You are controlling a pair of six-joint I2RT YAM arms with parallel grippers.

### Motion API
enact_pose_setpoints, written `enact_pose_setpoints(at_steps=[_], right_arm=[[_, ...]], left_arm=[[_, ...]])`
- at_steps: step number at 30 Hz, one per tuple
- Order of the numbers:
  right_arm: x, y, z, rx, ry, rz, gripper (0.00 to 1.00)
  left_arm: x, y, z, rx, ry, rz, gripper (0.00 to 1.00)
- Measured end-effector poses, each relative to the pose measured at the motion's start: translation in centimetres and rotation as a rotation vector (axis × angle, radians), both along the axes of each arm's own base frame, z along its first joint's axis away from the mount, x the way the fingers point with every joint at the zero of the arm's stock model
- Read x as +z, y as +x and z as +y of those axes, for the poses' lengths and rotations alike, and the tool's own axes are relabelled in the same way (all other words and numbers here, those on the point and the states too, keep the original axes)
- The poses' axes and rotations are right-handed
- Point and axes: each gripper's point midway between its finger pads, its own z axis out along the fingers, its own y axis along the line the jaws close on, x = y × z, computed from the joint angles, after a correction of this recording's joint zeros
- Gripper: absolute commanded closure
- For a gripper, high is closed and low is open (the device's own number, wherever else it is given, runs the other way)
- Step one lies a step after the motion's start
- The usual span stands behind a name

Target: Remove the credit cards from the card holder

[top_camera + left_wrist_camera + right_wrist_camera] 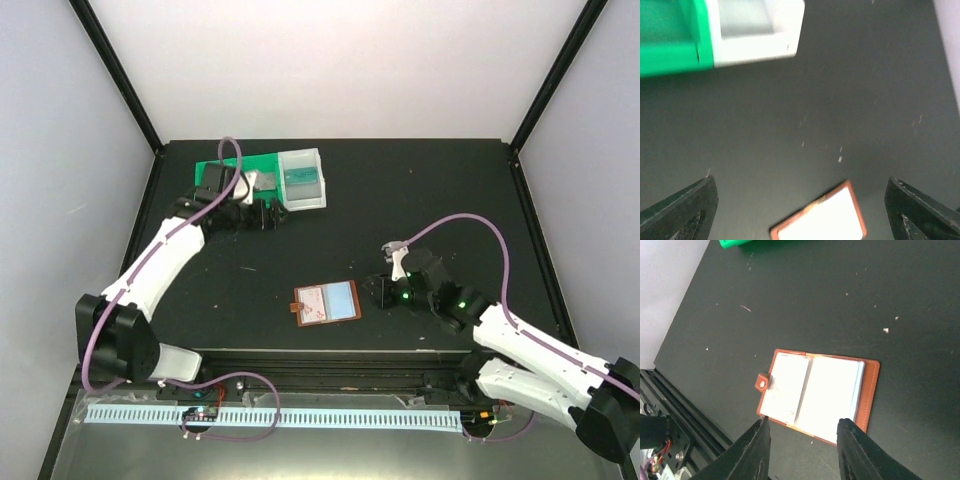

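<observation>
The card holder [326,301] lies open and flat on the black table near its front edge, a brown cover with a small snap tab. The credit cards [832,392] show as pale faces in its pockets, pinkish on the left page and light blue on the right. My right gripper [372,290] hovers just right of the holder. In the right wrist view the gripper [802,422] stands open over the holder's [869,390] near edge and holds nothing. My left gripper [262,215] is by the bins at the back, wide open [801,182] and empty, with the holder [820,220] low in its view.
A green bin [225,170] and a white bin [303,178] stand side by side at the back left, the white one with something bluish inside. Both show in the left wrist view, green bin [670,40] and white bin [755,32]. A metal rail [330,360] runs along the front edge.
</observation>
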Motion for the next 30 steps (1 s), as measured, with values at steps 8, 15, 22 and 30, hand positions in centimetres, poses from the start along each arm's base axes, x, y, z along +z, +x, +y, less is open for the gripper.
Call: enact_pose_setpoints(at_steps=[8,15,22,30], right_arm=[[-3.2,-0.1,1.1,0.025,-0.032,0.099,0.70],[-5.4,-0.1,1.8,0.041,-0.056,0.160,0.75],[-6.8,-0.4,2.9,0.082,-0.048,0.209,0.76],[-8.4,-0.7,3.8,0.121,-0.046,0.260,0.75]], left_arm=[[-7.1,-6.6,0.0,-0.070,-0.027,0.194,0.18],[-10.9,-11.7,-2.3,-0.157,-0.082,0.287,0.30],[-14.3,-15.4,-4.8,-0.226,-0.137,0.382,0.39],[-16.0,-16.2,-6.6,-0.252,-0.165,0.429,0.41]])
